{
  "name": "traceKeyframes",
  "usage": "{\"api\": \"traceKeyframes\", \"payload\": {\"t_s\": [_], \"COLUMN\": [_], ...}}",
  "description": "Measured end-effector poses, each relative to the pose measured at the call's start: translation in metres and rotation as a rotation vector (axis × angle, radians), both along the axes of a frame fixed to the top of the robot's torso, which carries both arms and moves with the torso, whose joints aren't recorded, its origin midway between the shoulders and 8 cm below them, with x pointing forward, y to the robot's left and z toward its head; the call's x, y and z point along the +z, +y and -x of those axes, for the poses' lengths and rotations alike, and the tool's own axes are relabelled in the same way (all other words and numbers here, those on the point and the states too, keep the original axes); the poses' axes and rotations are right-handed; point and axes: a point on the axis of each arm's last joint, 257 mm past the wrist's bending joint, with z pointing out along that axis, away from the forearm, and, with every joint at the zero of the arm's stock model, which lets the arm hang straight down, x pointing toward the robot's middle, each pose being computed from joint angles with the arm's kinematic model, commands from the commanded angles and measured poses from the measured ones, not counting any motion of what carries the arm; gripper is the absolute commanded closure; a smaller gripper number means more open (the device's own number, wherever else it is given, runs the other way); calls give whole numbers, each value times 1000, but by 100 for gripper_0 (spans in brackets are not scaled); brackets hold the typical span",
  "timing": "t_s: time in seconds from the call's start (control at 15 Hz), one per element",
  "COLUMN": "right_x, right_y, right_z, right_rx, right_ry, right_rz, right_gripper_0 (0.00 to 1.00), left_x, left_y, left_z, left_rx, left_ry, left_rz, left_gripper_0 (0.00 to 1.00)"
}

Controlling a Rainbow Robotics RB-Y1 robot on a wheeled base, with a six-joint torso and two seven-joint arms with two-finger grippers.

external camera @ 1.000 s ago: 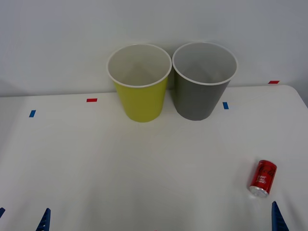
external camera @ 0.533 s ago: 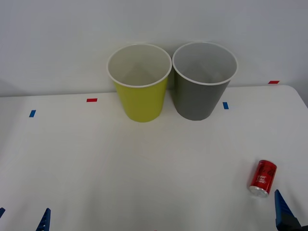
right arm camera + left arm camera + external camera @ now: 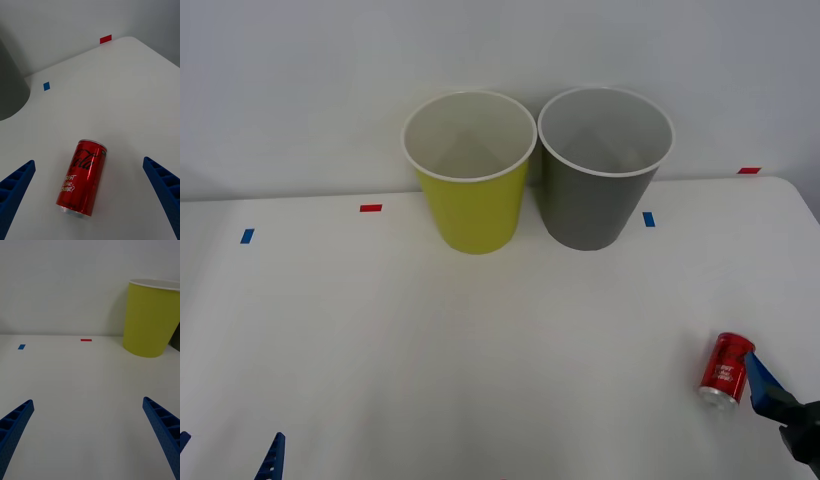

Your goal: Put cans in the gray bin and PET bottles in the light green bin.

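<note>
The right end effector (image 3: 90,198) is being held wide at the lying can's (image 3: 82,177) 4 o'clock on the counter (image 3: 480,350), for straddling it.

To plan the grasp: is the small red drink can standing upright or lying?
Lying: the small red drink can rests on its side, lettering facing up.

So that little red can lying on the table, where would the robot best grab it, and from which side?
Probably across the middle of its round body, coming down from above. The red can lies on its side on the white table, and the open right gripper still has to come down with a finger on either side of it, so closing should pinch the curved sides rather than the silver ends.
</note>
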Motion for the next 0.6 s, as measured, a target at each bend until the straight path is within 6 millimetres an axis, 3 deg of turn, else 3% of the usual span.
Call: {"api": "traceKeyframes", "payload": {"t_s": [0.2,0.6], "right_x": [0,1], "right_y": [5,-6], "right_z": [-6,-22], "right_rx": [-6,-37], "right_ry": [65,208], "right_rz": [-77,-128], "right_gripper_0": [0,0], "left_x": [0,0], "left_y": [0,0], "left_z": [0,0], "left_rx": [0,0], "left_ry": [0,0], "left_rz": [0,0], "left_gripper_0": [0,0]}}
